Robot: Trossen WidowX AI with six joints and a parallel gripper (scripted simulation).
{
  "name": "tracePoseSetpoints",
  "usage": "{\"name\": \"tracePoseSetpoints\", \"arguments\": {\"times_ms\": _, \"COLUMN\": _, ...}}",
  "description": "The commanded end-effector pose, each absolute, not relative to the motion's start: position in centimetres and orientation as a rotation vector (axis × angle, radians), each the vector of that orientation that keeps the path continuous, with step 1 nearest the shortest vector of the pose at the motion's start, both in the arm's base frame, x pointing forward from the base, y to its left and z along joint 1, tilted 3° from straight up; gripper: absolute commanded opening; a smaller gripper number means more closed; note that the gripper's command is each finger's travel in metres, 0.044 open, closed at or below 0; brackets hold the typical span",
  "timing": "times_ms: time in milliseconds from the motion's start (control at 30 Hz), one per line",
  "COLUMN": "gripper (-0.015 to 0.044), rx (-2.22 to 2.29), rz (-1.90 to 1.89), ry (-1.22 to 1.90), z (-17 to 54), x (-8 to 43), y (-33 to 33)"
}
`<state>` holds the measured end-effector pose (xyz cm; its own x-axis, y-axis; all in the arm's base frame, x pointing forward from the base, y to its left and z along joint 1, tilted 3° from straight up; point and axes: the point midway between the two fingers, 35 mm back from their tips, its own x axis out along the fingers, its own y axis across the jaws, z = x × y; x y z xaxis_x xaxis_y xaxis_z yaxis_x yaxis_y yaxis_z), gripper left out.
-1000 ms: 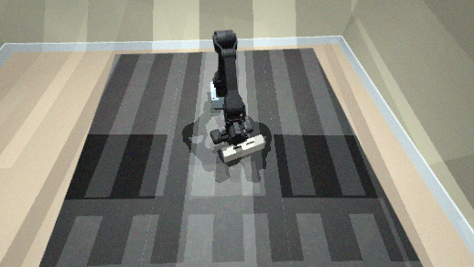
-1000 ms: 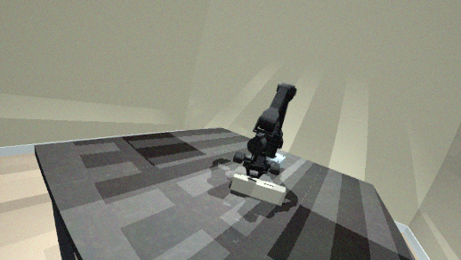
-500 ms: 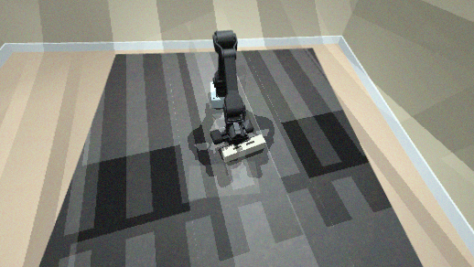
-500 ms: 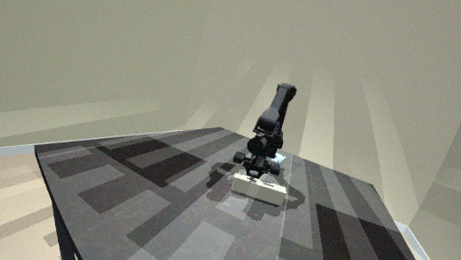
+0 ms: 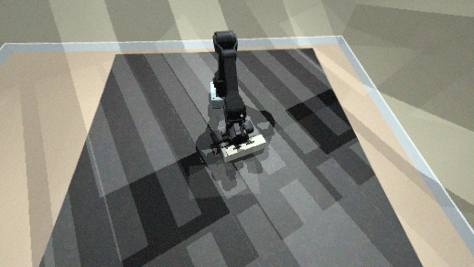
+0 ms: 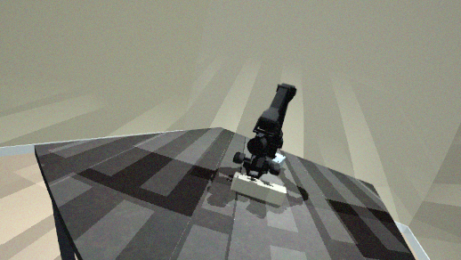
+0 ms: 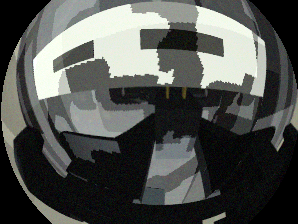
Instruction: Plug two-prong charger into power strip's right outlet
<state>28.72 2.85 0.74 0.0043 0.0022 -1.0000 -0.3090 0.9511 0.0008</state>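
Observation:
The white power strip (image 5: 247, 153) (image 6: 258, 190) (image 7: 127, 57) lies on the dark table top. In the wrist view its top shows a right outlet recess (image 7: 150, 40) and a left outlet recess (image 7: 73, 56), both dark. My gripper (image 7: 172, 117) is shut on the black charger (image 7: 175, 107); in the top and exterior views the gripper (image 5: 236, 141) (image 6: 256, 174) is low at the strip's arm side. Two brass prongs (image 7: 167, 92) (image 7: 184, 93) show at the strip's near edge in the wrist view, outside both recesses. Their height above the strip is hard to tell.
A small pale blue-white box (image 5: 216, 98) (image 6: 279, 158) stands behind the gripper, near the arm's base. The dark table top (image 5: 160, 192) (image 6: 147, 214) carries patchy shadows. A pale border (image 5: 41, 114) surrounds it.

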Motion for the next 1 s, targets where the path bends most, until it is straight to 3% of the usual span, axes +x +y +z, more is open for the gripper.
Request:
{"name": "tracePoseSetpoints", "arguments": {"times_ms": 0, "gripper": 0.0000, "rx": -0.245, "rz": 0.239, "ry": 1.551, "z": 0.84, "x": 28.99, "y": 2.85}}
{"name": "tracePoseSetpoints", "arguments": {"times_ms": 967, "gripper": 0.0000, "rx": -0.245, "rz": 0.239, "ry": 1.550, "z": 0.89, "x": 29.63, "y": 3.04}}
